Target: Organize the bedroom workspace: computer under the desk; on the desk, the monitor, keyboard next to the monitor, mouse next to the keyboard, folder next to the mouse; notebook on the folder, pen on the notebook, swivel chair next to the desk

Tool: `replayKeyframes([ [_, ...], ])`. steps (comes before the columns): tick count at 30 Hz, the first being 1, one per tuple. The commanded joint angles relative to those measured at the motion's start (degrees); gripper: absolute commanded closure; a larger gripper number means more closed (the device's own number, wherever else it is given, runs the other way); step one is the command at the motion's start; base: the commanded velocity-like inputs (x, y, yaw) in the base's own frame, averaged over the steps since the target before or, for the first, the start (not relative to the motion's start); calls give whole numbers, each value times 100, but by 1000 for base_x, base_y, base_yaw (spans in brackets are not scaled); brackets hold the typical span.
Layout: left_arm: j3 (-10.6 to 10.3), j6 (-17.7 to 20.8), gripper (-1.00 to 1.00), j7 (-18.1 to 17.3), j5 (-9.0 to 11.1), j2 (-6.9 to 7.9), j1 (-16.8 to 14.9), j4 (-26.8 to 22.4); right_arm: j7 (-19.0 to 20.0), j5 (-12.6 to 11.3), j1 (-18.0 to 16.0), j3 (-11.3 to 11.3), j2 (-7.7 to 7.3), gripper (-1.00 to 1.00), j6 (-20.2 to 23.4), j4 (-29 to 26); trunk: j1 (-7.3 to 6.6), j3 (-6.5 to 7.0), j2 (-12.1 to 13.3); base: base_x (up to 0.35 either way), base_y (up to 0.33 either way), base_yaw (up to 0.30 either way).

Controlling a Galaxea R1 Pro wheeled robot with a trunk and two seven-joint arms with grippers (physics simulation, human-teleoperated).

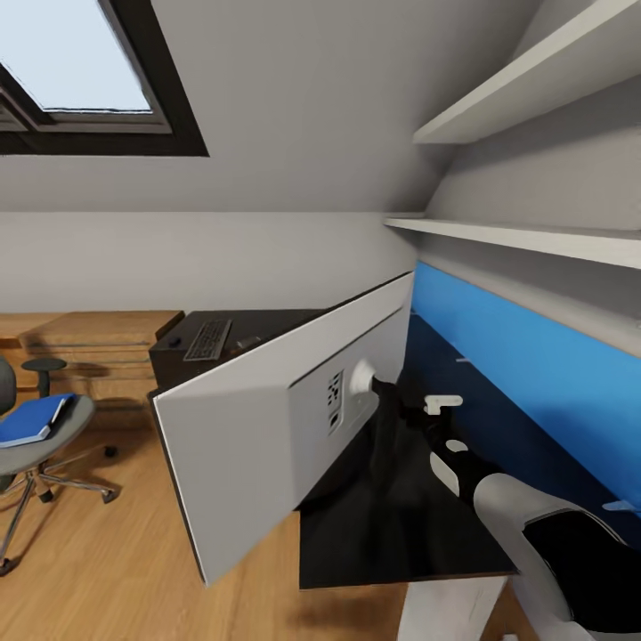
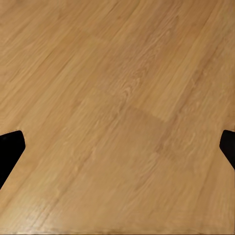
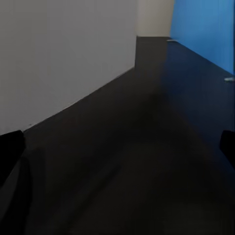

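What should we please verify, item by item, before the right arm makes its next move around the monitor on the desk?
1. Wide monitor with pale grey back on the glossy black desk: ok, though it looks tilted.
2. Right gripper open: ok, nothing between the fingers.
3. Left gripper free: ok, open over the wooden floor.
4. Slim grey keyboard on desk: ok.
5. Bright blue folder moved to desk: not ok, lies on the grey swivel chair.
6. Mouse beside keyboard: ok.

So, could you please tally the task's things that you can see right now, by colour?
Blue: 1, the folder
Grey: 3, the swivel chair, the keyboard, the monitor seen from its back
Black: 2, the desk, the mouse
Total: 6
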Motion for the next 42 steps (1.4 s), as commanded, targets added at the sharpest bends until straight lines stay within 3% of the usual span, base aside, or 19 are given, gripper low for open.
replayKeyframes([
  [1, -49, -31, -100, 34, 50, 4, -5, 0, -17, -38, -4, 49, -2, -100, -14, 2, -4, -6, -4, -331, 0, 0],
  [19, -49, -5, -100, 29, 43, -3, -5, 0, -64, -62, -4, 34, 6, -100, 0, -127, -4, -6, -4, -334, 0, 0],
  [24, -49, -7, -100, 29, 20, -10, -5, 0, -86, -564, -2, 44, -103, -100, 481, -542, -4, -6, -4, -154, 0, 0],
  [28, -49, -12, -100, 29, 11, -11, -5, 0, -95, -796, 114, 50, -295, -100, 930, -1301, -4, -6, -4, -20, 0, 0],
  [31, -49, -13, -100, 29, 7, -12, -5, 0, -243, -814, 529, 49, -355, -100, 1424, -2202, -4, -6, -4, -3, 0, 0],
  [32, -49, -13, -100, 29, 7, -12, -5, 0, -403, -814, 668, 49, -370, -100, 1512, -2501, -4, -6, -4, -1, 0, 0],
  [33, -49, -13, -100, 30, 6, -12, -5, 0, -1181, -786, 1228, 79, -379, -100, 1717, -3459, -4, -6, -4, 0, 0, 0],
  [36, -49, -13, -100, 29, 6, -12, -5, 0, -1592, -764, 1580, 278, -295, -100, 1766, -3917, -4, -6, -4, 0, 0, 0],
  [42, -49, -13, -100, 29, 6, -12, -5, 0, -1678, -763, 1657, 400, -221, -100, 1762, -3998, -4, -6, -4, 0, 31, 0],
])
